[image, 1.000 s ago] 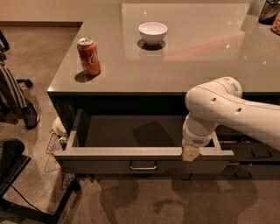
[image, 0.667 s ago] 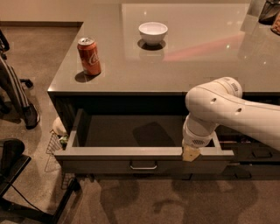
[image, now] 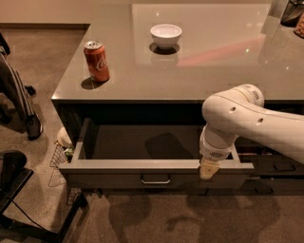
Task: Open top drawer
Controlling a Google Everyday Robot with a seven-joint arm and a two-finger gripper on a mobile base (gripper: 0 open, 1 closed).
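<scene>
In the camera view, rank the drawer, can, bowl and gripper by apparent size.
1. Drawer, open.
2. Can and bowl: alike; the bowl sits farther back, so unranked.
3. Gripper, at the drawer's front rim.

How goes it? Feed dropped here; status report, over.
Gripper at front edge of top drawer, right of handle. Drawer pulled well out. Can and bowl up on counter, not obstructing.

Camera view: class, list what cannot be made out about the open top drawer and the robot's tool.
In the camera view:
1. Tool, at the top drawer's front rim right of the handle: its fingers show, but not whether they still touch the rim.
2. Drawer's right inner end: covered by the arm.
3. Dark items at the counter's far right corner: cut off by the edge.
</scene>
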